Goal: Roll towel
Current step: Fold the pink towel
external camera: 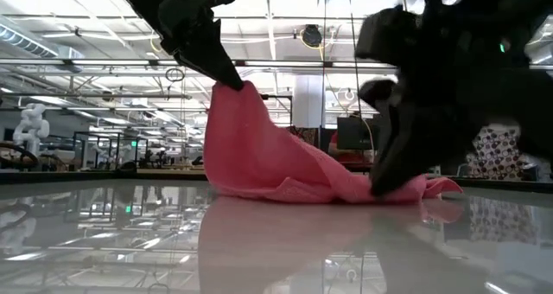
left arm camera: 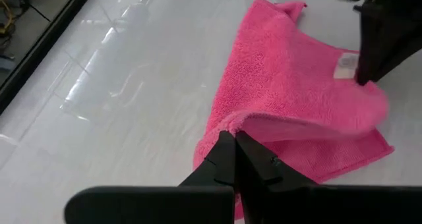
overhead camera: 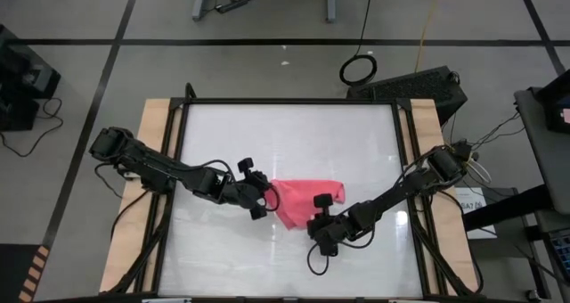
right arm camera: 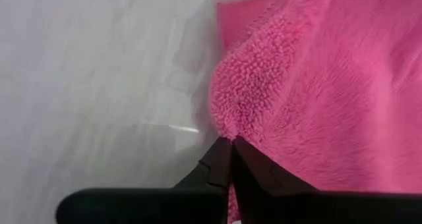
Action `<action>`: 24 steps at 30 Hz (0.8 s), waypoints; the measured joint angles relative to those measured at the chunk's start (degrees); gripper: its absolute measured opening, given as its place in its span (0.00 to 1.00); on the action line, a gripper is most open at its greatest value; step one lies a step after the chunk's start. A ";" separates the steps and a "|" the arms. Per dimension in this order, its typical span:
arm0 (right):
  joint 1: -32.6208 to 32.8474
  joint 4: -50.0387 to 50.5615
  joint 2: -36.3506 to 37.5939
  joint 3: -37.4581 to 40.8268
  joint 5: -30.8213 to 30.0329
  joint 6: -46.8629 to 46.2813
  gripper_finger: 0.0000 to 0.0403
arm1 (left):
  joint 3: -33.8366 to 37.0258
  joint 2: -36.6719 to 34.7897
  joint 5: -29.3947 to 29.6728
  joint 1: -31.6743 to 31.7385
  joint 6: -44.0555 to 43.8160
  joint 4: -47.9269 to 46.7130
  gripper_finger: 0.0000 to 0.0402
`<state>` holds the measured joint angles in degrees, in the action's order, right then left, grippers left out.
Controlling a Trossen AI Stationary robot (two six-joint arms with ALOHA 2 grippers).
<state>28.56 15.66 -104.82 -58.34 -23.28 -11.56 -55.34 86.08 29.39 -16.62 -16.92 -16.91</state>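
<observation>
The pink towel [overhead camera: 307,199] lies crumpled in the middle of the white table. Its left end is raised and the rest slopes down to the tabletop [external camera: 294,186]. My left gripper [overhead camera: 264,196] is shut on the raised left end; it shows high up in the low view [external camera: 232,79]. My right gripper [overhead camera: 322,217] is shut on the towel's near right part, down at the tabletop [external camera: 386,186]. My left gripper pinches a fold at the towel's left edge [left arm camera: 239,120] between its two fingertips, slanting down from the table's left. That end is lifted clear [external camera: 244,93], and the cloth hangs and slopes down from it onto the table. My right gripper pinches a bunched edge of the towel [right arm camera: 231,126] at its near right side between its fingertips, slanting down from the table's right. How many layers it has, I cannot tell. The cloth there lies low on the table [external camera: 406,188].
A black frame [overhead camera: 289,101] and wooden side boards [overhead camera: 153,134] border the glossy white tabletop [overhead camera: 294,143]. There is bare table around the towel on all sides. A white label [left arm camera: 346,64] shows on the towel.
</observation>
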 joint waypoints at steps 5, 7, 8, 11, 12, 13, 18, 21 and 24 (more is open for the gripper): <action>0.16 13.32 4.09 -6.56 -0.47 2.61 0.00 | -1.97 -0.74 1.64 0.00 4.54 -0.67 0.00; 0.39 18.24 6.56 -9.37 -0.82 3.95 0.00 | -3.96 -0.74 3.45 -0.02 6.39 -2.32 0.00; 0.39 20.04 7.83 -10.87 -1.24 4.79 0.00 | -5.13 -0.74 4.74 -0.02 7.34 -4.30 0.00; 0.44 27.27 11.86 -14.85 -4.52 6.99 0.00 | -9.29 -0.74 7.87 -0.04 10.10 -8.98 0.00; 0.44 29.56 13.20 -16.15 -5.67 7.66 0.00 | -10.68 -0.76 9.16 -0.04 11.08 -10.45 0.00; 0.44 31.61 14.93 -17.43 -7.43 8.31 0.00 | -12.00 -0.76 10.66 -0.04 12.02 -12.30 0.00; -1.63 38.86 23.22 -20.91 -15.69 12.23 0.00 | -18.62 -0.76 18.82 0.38 16.63 -18.89 0.00; -5.11 39.76 28.25 -20.96 -18.06 15.83 0.00 | -21.55 -0.76 21.67 2.07 21.18 -19.75 0.00; -9.75 40.34 32.53 -20.96 -21.29 20.99 0.00 | -24.18 -0.76 25.54 4.81 27.27 -19.67 0.00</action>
<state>18.81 56.01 -72.29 -79.31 -44.58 9.43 -79.52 85.32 54.92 -11.81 10.35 -36.58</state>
